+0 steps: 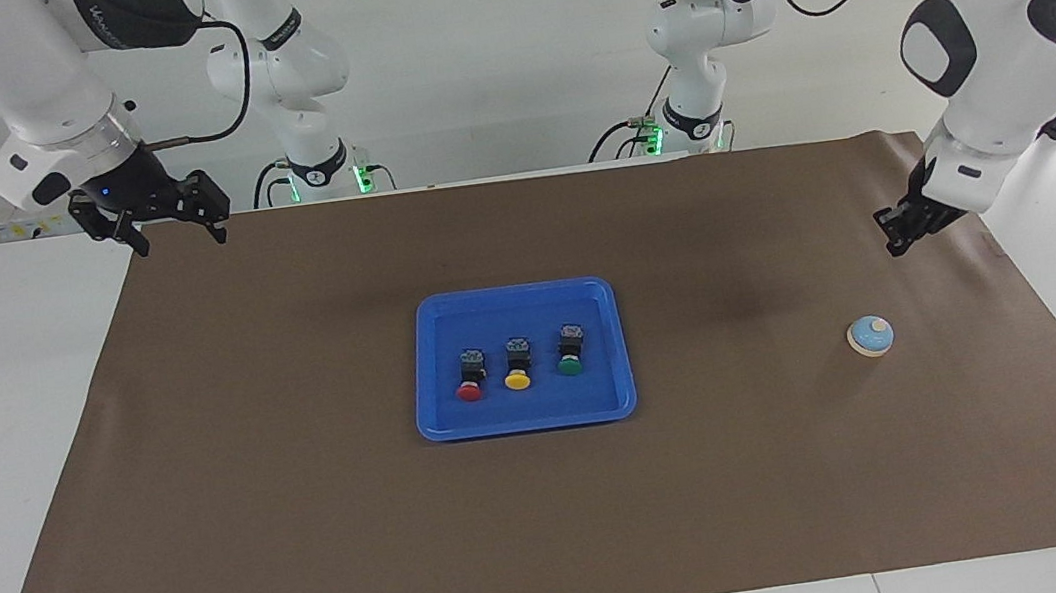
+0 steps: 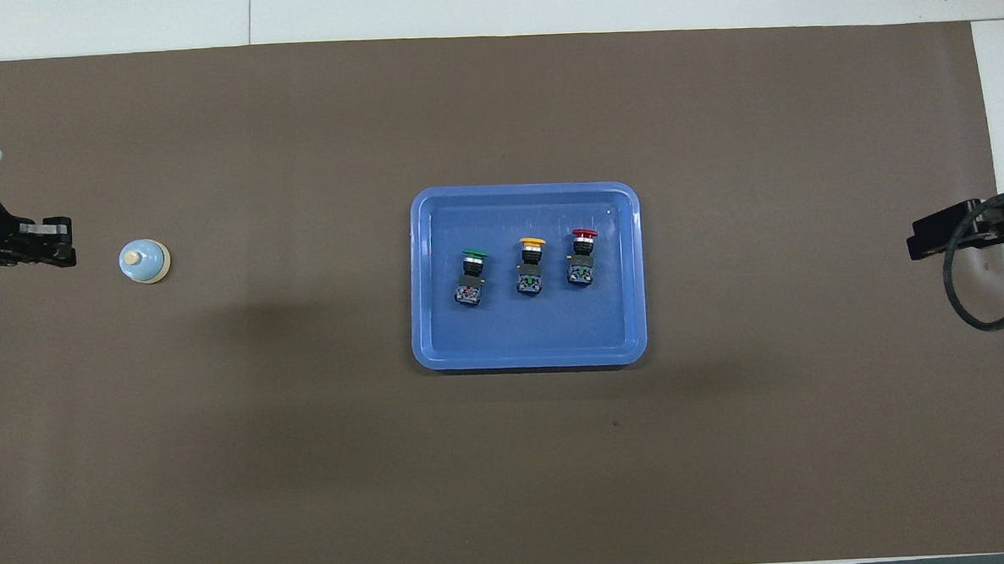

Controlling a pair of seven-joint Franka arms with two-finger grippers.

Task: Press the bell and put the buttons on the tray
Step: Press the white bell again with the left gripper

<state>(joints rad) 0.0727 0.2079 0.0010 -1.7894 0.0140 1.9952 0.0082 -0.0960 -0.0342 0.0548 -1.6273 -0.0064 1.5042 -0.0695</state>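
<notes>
The right gripper [image 1: 175,227] waits raised over its end of the brown mat [image 1: 314,524], fingers apart. The left gripper [image 1: 896,243], fingers together and empty, moves well above the mat near the bell [image 1: 870,336]. All three buttons [image 1: 517,365] lie in the tray [image 1: 442,418] mid-table.

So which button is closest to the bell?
The green button. All three lie in a row in the blue tray, and green is at the end toward the bell. Yellow is in the middle, and red is at the other end.
</notes>
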